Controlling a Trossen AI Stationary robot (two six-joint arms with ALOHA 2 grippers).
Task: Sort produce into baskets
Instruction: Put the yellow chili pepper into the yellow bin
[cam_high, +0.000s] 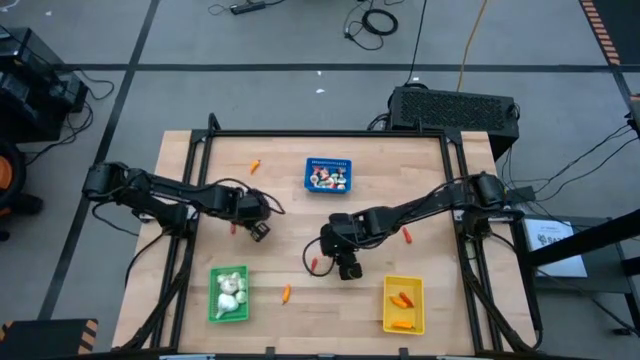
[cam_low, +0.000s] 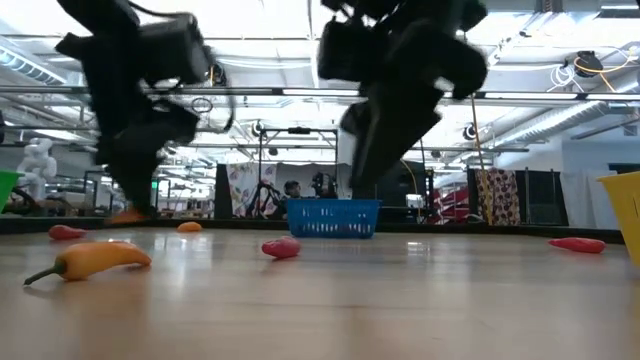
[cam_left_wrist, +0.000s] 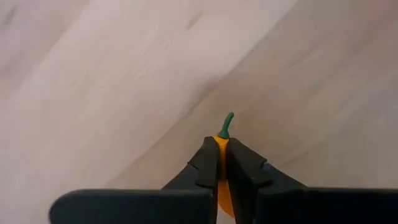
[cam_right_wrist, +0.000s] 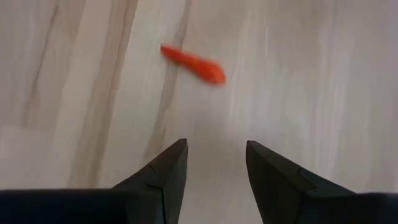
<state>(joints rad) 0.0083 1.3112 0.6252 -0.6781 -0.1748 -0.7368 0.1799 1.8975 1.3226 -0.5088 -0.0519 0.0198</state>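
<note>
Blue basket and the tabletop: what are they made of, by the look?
Blue basket: looks like moulded plastic, uniform saturated colour, with slotted sides visible in the low view. Tabletop: light wood, probably butcher-block or laminate; parallel grain strips show from above, and a soft sheen reflects the produce in the low view.

Three baskets (cam_high: 328, 175), two claws (cam_high: 260, 231)

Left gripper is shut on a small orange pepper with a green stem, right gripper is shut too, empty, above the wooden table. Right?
Not quite. The right gripper is open, as the right wrist view shows, empty above the wooden table. The left gripper is indeed shut on the small orange pepper with a green stem.
</note>
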